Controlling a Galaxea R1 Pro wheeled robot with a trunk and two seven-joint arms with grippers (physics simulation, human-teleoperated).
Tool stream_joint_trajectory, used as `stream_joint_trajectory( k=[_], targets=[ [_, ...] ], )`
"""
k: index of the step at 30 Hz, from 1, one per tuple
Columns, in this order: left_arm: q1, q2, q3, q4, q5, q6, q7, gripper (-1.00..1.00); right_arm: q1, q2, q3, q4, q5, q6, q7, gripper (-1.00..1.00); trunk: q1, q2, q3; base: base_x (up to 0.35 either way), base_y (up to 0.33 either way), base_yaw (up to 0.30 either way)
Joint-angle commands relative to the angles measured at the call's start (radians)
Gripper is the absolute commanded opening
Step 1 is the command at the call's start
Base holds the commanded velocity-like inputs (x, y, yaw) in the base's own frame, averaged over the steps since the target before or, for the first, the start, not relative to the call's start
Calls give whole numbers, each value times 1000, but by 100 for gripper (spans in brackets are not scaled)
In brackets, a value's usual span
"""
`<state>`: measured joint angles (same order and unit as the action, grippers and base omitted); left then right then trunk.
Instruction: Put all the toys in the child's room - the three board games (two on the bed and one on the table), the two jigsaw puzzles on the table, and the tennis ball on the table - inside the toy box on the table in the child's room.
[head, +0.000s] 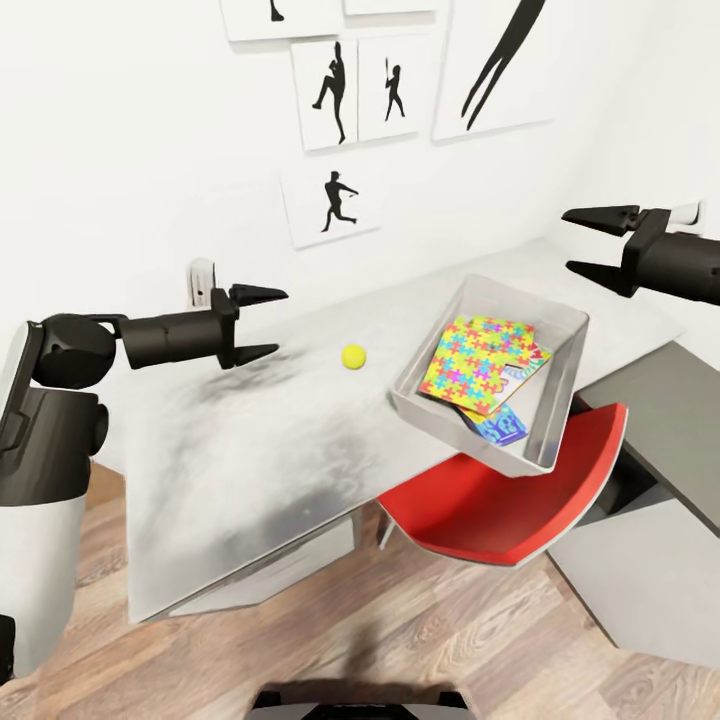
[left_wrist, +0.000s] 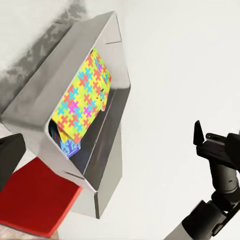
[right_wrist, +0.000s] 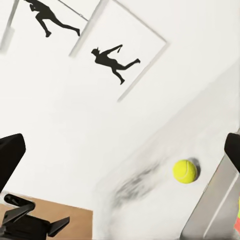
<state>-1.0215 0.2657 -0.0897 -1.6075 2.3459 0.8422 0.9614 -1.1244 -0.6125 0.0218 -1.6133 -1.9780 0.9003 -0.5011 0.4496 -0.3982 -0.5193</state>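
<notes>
The light grey toy box (head: 566, 330) sits at the table's (head: 250, 450) right edge and overhangs the red chair. Inside lie the many-coloured jigsaw puzzles (head: 475, 362), overlapping, on top of a blue board game (head: 498, 428); another card box edge (head: 532, 365) peeks out beneath them. The box also shows in the left wrist view, toy box (left_wrist: 107, 150) with the puzzles (left_wrist: 80, 102). The yellow-green tennis ball (head: 353, 356) rests on the tabletop left of the box, ball (right_wrist: 185, 171). My left gripper (head: 262, 323) hovers open left of the ball. My right gripper (head: 590, 242) hangs open above and beyond the box. The bed is out of view.
A red chair (head: 500, 500) is tucked under the table's right end. A dark grey side cabinet (head: 670, 420) stands to the right. Silhouette pictures (head: 335, 195) hang on the white wall behind. A wood-plank floor (head: 400, 640) lies in front.
</notes>
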Motion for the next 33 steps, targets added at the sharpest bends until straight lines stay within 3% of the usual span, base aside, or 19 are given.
stream_joint_trajectory(
  k=[1, 12, 15, 19, 20, 24, 25, 28, 29, 32, 33],
  targets=[
    [0, 2, -1, 0, 10, -1, 10, 100, -3, -1, 2, -1, -10, 1, -11, 100, 0, -2, -2, -110, 269, 0],
    [4, 7, -2, 0, 10, -1, 11, 100, -15, 8, 12, 0, -7, 44, -64, 100, 0, -2, -2, -97, 268, 0],
    [5, 7, -3, 0, 10, -1, 11, 100, -26, 20, 23, 0, 1, 50, -96, 100, 0, -2, -2, -51, 158, 0],
    [5, 8, -3, 0, 10, 0, 11, 100, -61, 75, 100, 5, 64, 57, -156, 100, 0, -2, -2, -28, 86, 0],
    [5, 8, -3, 0, 10, 0, 11, 100, -61, 75, 100, 5, 64, 57, -156, 100, 0, -2, -2, -19, 60, 0],
    [6, 12, -1, 0, 10, 0, 12, 100, -121, 171, 218, 64, 189, 60, -197, 100, 0, -2, -2, -11, 35, 0],
    [6, 12, -1, 0, 10, 0, 12, 100, -121, 171, 218, 64, 189, 60, -197, 100, 0, -2, -2, -8, 24, 0],
    [10, 24, 0, 0, 10, 0, 12, 100, -180, 269, 287, 163, 300, 61, -211, 100, 0, -2, -2, -5, 16, 0],
    [10, 24, 0, 0, 10, 0, 12, 100, -180, 269, 287, 163, 300, 61, -211, 100, 0, -2, -2, -4, 13, 0],
    [25, 36, 1, 0, 10, 0, 15, 100, -251, 366, 327, 289, 408, 63, -217, 100, 0, -2, -2, -3, 8, 0],
    [25, 36, 1, 0, 10, 0, 15, 100, -251, 366, 327, 289, 408, 63, -217, 100, 0, -2, -2, -2, 6, 0]
  ],
)
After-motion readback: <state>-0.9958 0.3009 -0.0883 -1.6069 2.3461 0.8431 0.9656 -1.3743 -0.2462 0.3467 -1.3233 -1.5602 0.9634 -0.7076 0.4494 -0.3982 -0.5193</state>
